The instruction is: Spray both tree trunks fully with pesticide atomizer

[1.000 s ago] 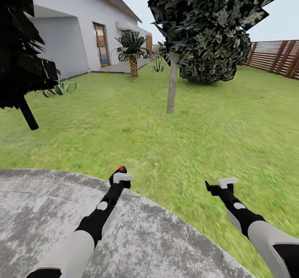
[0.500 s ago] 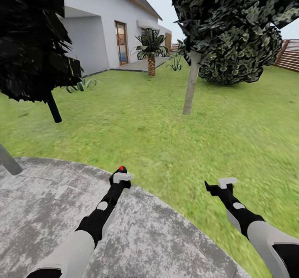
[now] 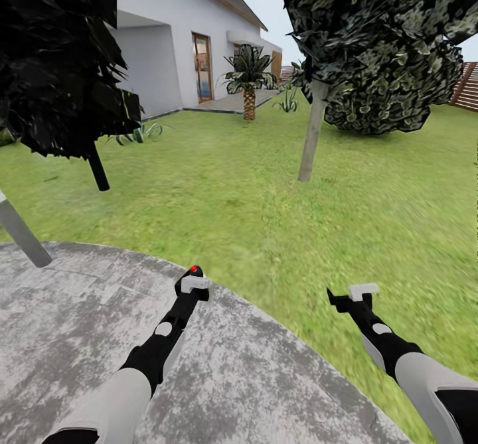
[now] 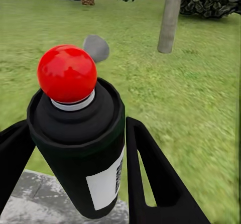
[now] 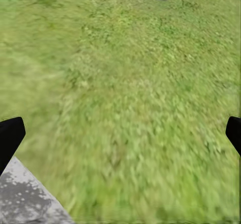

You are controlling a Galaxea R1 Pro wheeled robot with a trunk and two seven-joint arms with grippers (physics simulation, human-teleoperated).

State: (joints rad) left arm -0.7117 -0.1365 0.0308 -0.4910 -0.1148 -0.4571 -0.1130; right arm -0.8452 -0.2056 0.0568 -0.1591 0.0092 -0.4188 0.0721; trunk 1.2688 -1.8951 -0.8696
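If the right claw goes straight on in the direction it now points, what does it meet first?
Probably only the green lawn: the open right claw points over bare grass, and its wrist view shows nothing nearer. The grey-brown tree trunk stands far ahead, seemingly slightly off that line; depth is unclear.

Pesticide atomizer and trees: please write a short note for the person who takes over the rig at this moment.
Left gripper: shut on the pesticide atomizer, red knob up.
Right gripper: open, nothing in it, over grass.
Robot is at the edge of the stone paving.
Nearest tree trunk stands ahead across the lawn, likely out of spray range.
Done: atomizer picked up.
Left: drive closer, spray this trunk, then the second tree.
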